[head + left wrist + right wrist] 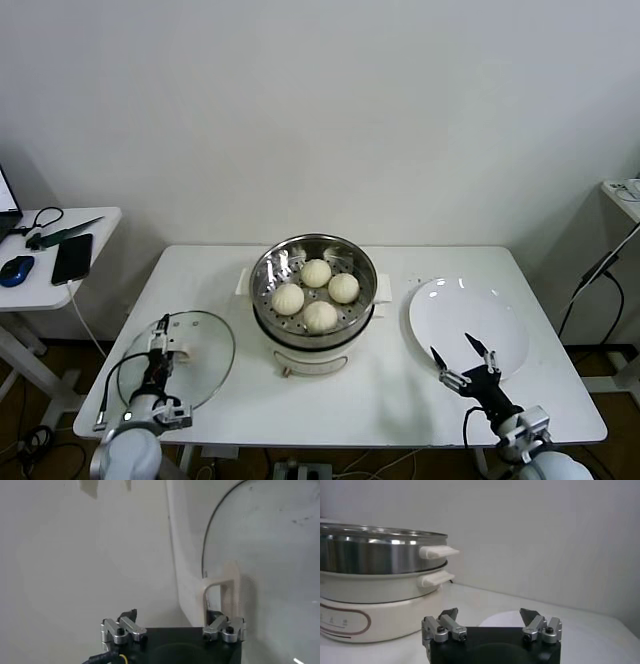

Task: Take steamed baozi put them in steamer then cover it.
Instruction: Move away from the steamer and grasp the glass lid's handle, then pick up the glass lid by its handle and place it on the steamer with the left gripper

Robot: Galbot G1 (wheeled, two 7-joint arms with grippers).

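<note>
I see the steamer (313, 300) at the middle of the white table (400, 400): a shiny steel pot with a perforated tray, cream side handles, on a cream-white electric base. Four steamed baozi (316, 294) sit on the tray, round, smooth, cream-white, close together. The pot is uncovered.

The cover (190, 358) lies flat on the table to the steamer's left, clear glass with a metal rim, its cream handle (221, 596) standing up at centre.

My left claw (163, 352) is over the cover at that handle, fingers spread wide, one inside its loop, the other clear above it; I see no firm hold on it. My right claw (462, 352) hovers at the near edge of the white plate (468, 322), wide open, holding nothing.

The base front carries a red oval outline (345, 621) with small marks; I cannot read them. No other writing legible.
</note>
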